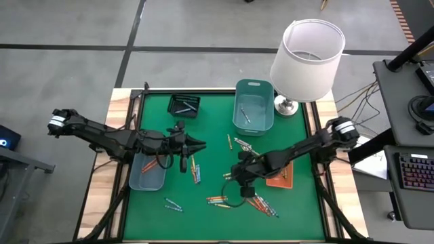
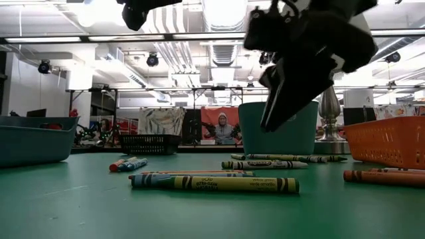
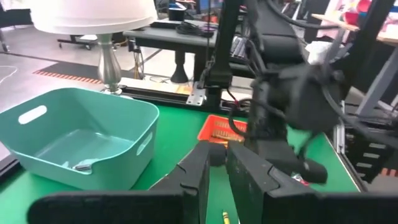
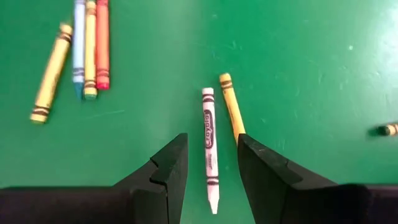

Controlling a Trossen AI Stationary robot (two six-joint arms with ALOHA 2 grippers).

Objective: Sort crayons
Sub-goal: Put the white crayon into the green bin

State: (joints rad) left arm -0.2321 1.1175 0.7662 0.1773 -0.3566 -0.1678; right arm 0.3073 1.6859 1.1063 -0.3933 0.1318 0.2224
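Crayons lie scattered on the green mat: a bunch [image 1: 195, 169] under the left arm, more [image 1: 217, 200] near the front, others [image 1: 261, 203] by the right arm. My right gripper [image 1: 237, 175] hangs low over the mat's middle. In its wrist view it [image 4: 212, 142] is open, fingers on either side of a white crayon [image 4: 209, 149], with a yellow-orange crayon [image 4: 232, 109] just beside it. My left gripper [image 1: 196, 144] hovers left of centre. Its fingers [image 3: 199, 171] are almost together, and no crayon shows between them.
A blue tray [image 1: 148, 173] sits at the left, a black basket [image 1: 183, 105] and a teal bin [image 1: 254, 105] at the back, an orange tray [image 1: 279, 176] under the right arm. A white-shaded lamp [image 1: 305, 54] stands at the back right corner.
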